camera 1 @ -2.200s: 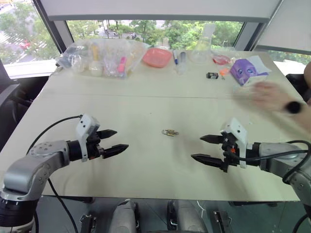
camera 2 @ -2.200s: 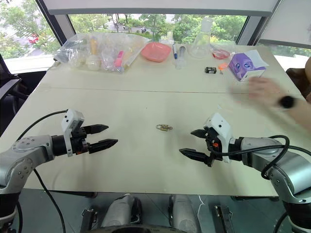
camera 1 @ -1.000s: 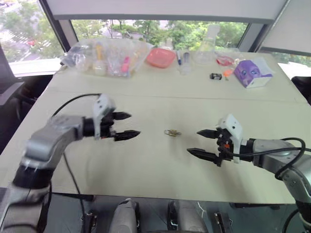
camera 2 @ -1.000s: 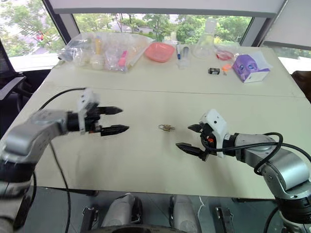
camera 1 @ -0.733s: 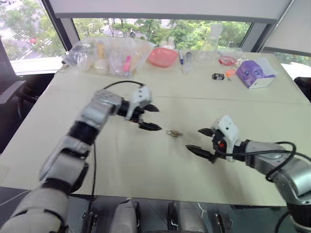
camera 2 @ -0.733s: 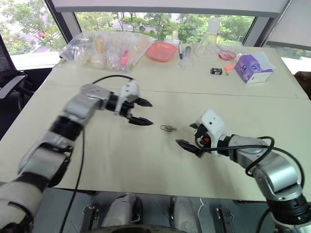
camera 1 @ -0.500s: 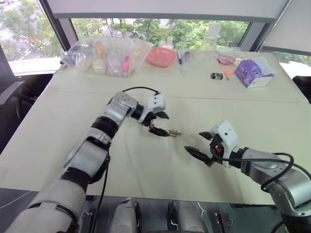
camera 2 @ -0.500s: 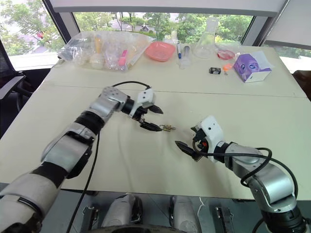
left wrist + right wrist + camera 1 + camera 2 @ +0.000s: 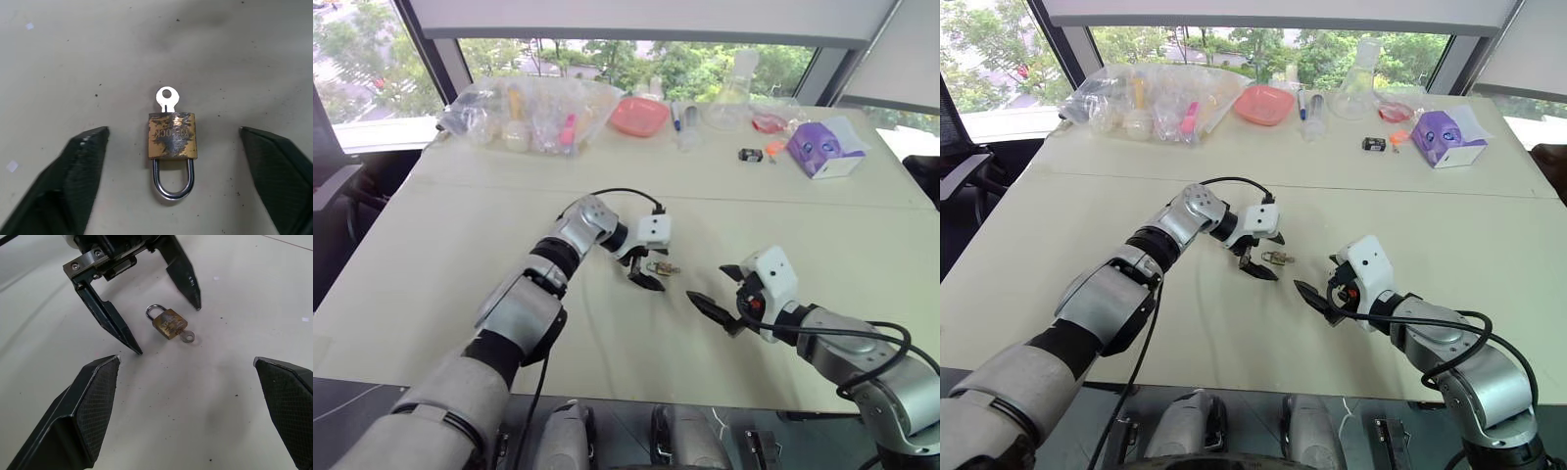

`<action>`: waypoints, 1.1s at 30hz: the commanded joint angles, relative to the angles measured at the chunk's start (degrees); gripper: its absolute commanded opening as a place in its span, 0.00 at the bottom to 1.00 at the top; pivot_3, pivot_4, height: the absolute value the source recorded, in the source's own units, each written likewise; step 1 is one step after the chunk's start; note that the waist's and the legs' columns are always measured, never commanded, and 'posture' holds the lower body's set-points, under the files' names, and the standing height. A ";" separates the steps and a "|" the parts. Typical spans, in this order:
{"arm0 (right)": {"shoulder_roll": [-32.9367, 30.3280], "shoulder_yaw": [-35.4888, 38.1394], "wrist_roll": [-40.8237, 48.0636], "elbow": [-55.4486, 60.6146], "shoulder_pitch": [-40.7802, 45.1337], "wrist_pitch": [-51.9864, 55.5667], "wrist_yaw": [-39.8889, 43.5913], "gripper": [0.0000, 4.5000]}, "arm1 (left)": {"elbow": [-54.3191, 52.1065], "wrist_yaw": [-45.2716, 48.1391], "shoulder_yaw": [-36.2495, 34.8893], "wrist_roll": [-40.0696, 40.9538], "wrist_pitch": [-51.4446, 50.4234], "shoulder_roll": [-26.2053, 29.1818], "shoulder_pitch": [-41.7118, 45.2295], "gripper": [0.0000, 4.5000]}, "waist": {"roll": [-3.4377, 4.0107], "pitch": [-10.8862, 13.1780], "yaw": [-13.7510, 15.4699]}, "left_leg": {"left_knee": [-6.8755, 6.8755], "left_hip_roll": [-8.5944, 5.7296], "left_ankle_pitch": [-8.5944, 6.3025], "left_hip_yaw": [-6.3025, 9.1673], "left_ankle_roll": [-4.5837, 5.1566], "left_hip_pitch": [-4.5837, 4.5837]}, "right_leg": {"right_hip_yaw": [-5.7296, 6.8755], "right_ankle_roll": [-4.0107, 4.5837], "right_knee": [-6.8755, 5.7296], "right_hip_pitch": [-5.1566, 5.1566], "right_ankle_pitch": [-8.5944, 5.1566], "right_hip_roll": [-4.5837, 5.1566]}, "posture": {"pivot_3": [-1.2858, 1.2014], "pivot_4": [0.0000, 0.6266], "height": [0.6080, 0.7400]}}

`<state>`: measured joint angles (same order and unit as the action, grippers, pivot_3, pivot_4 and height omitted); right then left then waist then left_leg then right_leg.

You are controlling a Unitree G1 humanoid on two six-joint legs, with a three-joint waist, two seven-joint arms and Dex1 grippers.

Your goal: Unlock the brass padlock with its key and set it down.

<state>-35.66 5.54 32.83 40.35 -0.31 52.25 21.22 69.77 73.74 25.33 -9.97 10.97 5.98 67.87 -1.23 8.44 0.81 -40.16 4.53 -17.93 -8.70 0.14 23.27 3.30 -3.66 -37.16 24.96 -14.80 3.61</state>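
Both pairs of fingers stand apart and grip nothing, as we see in the head views and in the two wrist views. We see the left gripper reaching down over the middle of the bench, with its two black fingers set on either side of the brass padlock; the tips are close to the bench surface, but they do not touch the padlock. We find the padlock lying flat on the bench, its silvery shackle closed and pointing toward the left wrist camera. We also see the key sitting in the keyhole at the opposite end of the brass body, with its round head and small hole sticking out. We notice dark worn patches on the face of the padlock. The right gripper is near, a little to the right of the padlock, and its fingers point toward the padlock with a wide gap. At the far edge of the bench, well apart from the padlock, we see a clear plastic bag with small items, a pink dish, a glass flask and a purple box.
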 commanded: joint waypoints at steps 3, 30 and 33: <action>0.11 1.33 0.50 1.93 0.11 -0.25 0.15 1.00 | 1.41 0.72 1.59 -4.18 0.98 -0.01 -1.57 0.38 | -0.02 -0.02 -0.10 | -0.01 0.00 0.00 0.05 0.00 -0.08 | 0.00 0.02 0.00 -0.10 -0.01 0.00 | 0.52 0.24 1.00; 19.01 12.14 41.03 -16.59 21.55 8.70 -16.83 1.00 | -66.35 -3.55 -17.09 16.66 -10.39 22.96 -27.67 0.16 | 0.07 -0.02 -1.09 | 0.02 0.07 0.24 0.09 -0.41 0.09 | -0.01 -0.02 -0.18 0.13 0.02 -0.02 | 0.52 0.24 1.00; 17.44 10.95 42.11 -17.36 22.19 9.20 -16.99 1.00 | -67.80 -5.90 -16.54 16.34 -10.19 22.73 -28.25 0.16 | 0.08 -0.02 -1.34 | 0.03 0.07 0.27 0.06 -0.45 0.09 | -0.02 -0.03 -0.18 0.14 0.02 -0.03 | 0.52 0.24 1.00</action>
<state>-17.14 16.54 73.18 22.46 20.79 61.32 4.20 4.24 69.49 9.24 6.28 0.30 28.67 39.89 -1.15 8.42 -0.53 -40.12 4.61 -17.67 -8.64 -0.31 23.36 3.29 -3.68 -37.33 25.10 -14.78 3.57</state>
